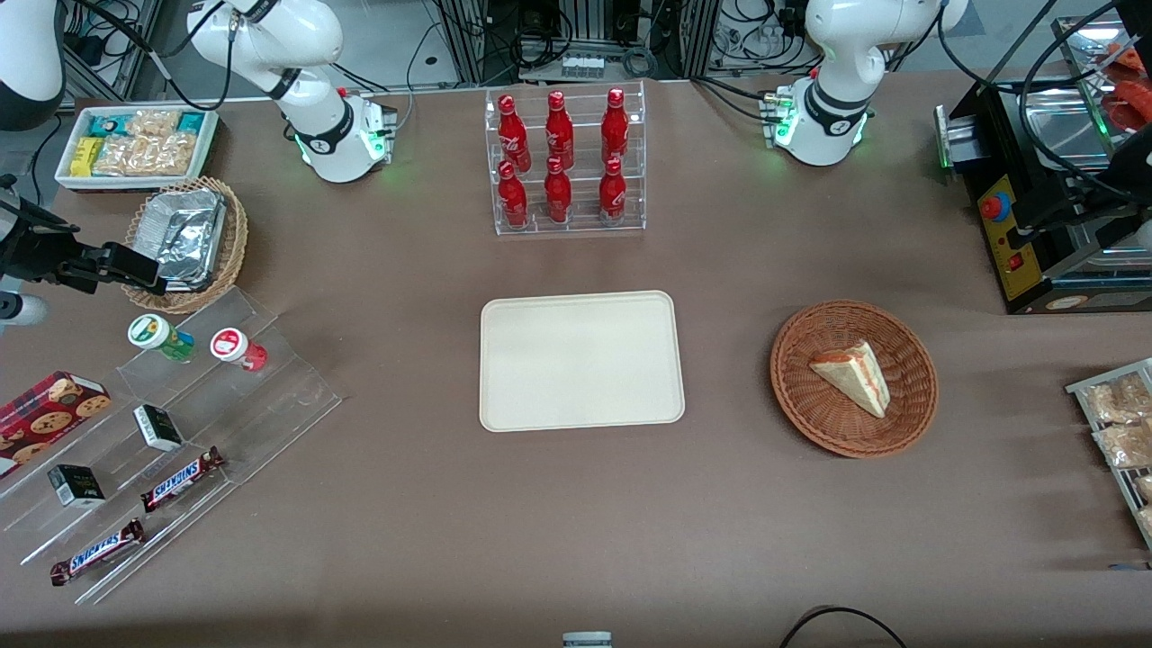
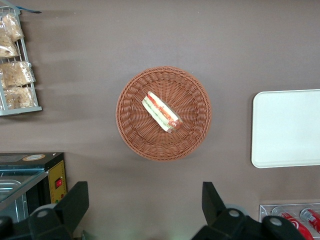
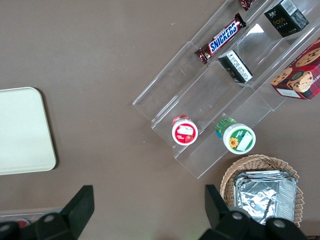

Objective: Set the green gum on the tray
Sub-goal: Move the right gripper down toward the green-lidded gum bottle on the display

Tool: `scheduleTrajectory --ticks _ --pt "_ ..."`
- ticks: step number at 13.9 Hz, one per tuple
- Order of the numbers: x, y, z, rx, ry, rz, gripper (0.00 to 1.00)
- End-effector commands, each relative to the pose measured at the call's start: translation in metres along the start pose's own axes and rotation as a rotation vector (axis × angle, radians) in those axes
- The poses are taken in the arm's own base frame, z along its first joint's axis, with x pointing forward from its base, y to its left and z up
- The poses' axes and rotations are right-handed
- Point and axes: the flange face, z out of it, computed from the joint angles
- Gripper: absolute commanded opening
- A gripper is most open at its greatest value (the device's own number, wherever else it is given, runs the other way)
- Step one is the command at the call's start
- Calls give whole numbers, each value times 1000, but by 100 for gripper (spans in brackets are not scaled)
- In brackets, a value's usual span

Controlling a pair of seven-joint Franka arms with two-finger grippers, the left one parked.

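Snickers bars (image 1: 182, 479): lie on the lowest steps of the clear stepped rack (image 1: 270, 396), nearest the front camera, toward the working arm's end of the desk (image 1: 405, 540).
Tray (image 1: 580, 360): flat on the desk at mid-table, bare, well apart from the rack.
Green gum (image 1: 160, 337): stands on the rack's upper step, just beside the red bottle (image 1: 238, 348).
Claw (image 3: 147, 210): hangs high above the bare desk beside the wicker basket (image 1: 236, 243) with the foil tray, well away from the green gum, fingers spread wide, gripping nothing.
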Motion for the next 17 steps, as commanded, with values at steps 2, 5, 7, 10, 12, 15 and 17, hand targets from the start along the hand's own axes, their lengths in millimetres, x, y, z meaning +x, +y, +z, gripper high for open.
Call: scheduleTrajectory --ticks 2,5,7,10,12,15,17 --pt "0 -5 -5 15 -5 -1 99" --pt "2 4 9 16 -31 -63 99" --pt "2 35 30 24 -31 -162 99" --pt "0 70 71 22 14 -343 99" --pt "-5 89 97 2 73 -475 99" --pt "-12 101 123 -57 147 -653 99" --pt "-16 131 146 -86 191 -730 99"
